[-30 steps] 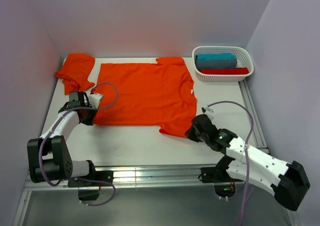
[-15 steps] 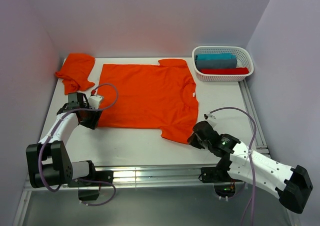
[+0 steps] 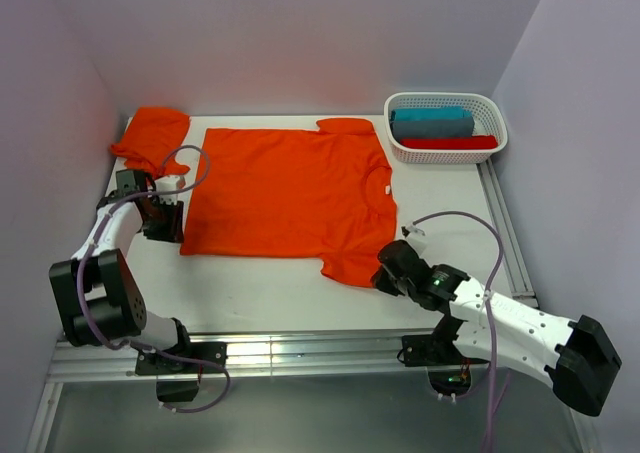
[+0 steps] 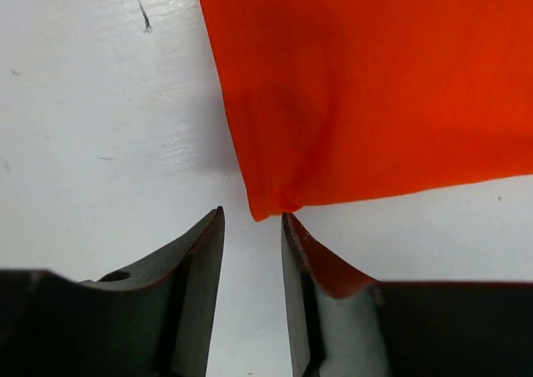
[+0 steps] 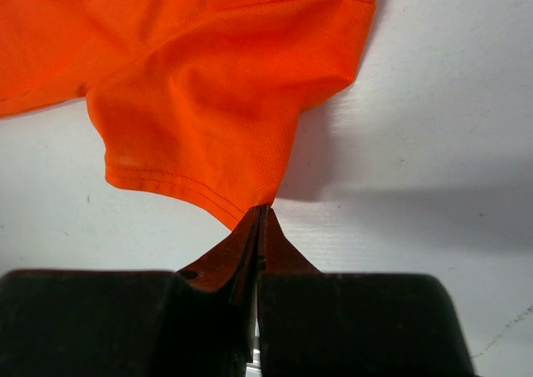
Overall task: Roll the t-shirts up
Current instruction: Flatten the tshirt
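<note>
One orange t-shirt (image 3: 290, 188) lies spread flat in the middle of the table. A second orange t-shirt (image 3: 152, 138) sits crumpled at the back left. My left gripper (image 3: 172, 228) rests at the flat shirt's left edge. In the left wrist view this gripper (image 4: 252, 219) is open, and the shirt's corner (image 4: 271, 204) lies just past the tips, outside them. My right gripper (image 3: 385, 273) is at the shirt's near right sleeve. In the right wrist view it (image 5: 261, 210) is shut on the hem corner of that sleeve (image 5: 225, 119).
A white lattice basket (image 3: 440, 156) stands at the back right, holding teal, grey and red folded cloths. Purple walls close in the left, back and right sides. A metal rail (image 3: 300, 351) runs along the near edge.
My left gripper opened, let go of the shirt's corner and rose slightly. The right gripper, still shut on the sleeve, pulled it slightly nearer.
</note>
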`<act>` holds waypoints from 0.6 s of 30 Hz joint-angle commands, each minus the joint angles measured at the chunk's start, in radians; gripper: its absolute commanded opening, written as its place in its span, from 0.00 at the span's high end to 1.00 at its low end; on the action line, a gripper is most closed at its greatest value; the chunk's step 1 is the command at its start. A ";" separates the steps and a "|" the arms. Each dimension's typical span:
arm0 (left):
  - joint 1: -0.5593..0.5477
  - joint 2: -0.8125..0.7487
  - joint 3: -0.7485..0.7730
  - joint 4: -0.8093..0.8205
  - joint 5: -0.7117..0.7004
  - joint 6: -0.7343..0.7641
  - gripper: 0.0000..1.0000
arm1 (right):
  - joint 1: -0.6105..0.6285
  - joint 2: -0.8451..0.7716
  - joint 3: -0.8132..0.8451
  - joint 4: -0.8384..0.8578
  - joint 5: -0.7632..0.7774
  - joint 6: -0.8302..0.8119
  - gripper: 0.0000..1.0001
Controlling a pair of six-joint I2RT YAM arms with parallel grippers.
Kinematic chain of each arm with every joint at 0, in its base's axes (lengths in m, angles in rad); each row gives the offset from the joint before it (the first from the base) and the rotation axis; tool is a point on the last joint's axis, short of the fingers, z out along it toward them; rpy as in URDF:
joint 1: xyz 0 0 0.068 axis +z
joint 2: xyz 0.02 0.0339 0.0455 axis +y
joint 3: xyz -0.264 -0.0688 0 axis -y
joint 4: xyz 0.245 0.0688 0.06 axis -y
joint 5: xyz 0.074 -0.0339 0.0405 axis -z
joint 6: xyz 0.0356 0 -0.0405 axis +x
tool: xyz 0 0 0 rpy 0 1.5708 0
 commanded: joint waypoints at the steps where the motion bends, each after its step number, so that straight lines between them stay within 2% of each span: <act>1: 0.024 0.060 0.040 -0.032 0.059 -0.059 0.62 | 0.009 0.024 0.035 0.041 0.049 -0.029 1.00; 4: 0.028 0.090 0.044 -0.059 0.060 -0.048 0.67 | 0.009 0.047 0.053 0.041 0.052 -0.046 1.00; 12: 0.037 0.091 0.004 -0.058 0.056 -0.018 0.61 | 0.008 0.054 0.058 0.035 0.069 -0.064 1.00; 18: 0.037 0.133 0.001 -0.039 0.060 -0.033 0.62 | 0.003 0.048 0.059 0.026 0.074 -0.069 1.00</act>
